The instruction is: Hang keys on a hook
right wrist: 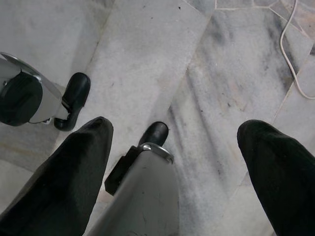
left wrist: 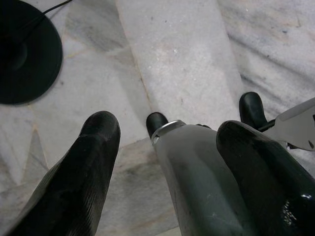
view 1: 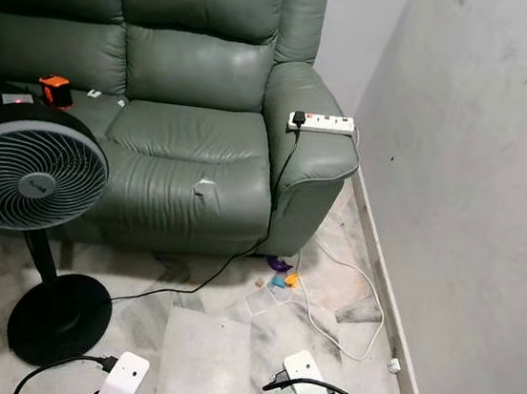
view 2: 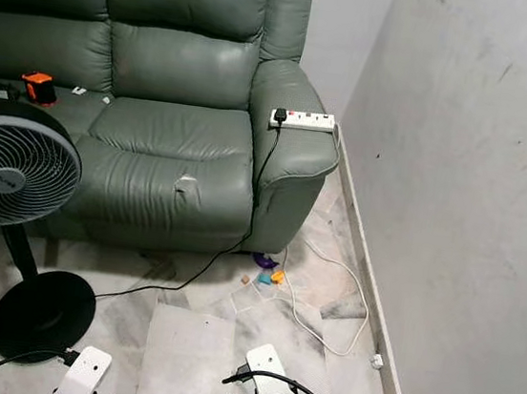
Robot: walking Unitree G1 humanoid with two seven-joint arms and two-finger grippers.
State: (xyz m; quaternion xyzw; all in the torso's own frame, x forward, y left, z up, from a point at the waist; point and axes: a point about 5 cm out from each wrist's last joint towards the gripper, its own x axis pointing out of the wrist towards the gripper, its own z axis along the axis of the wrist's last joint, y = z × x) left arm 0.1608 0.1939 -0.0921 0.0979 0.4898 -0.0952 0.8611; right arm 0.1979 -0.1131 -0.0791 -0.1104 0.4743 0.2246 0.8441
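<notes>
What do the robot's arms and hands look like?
Each arm is silver metal with a white block on the wrist and a black cable looping over it. The left tool and the right tool each have two fat, rounded black fingers that look a little shiny.

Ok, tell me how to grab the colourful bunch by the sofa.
Come down from above and pinch the purple end: the bunch lies flat on the floor at the sofa corner, so a side approach likely fails. Finer shape too small to tell.
</notes>
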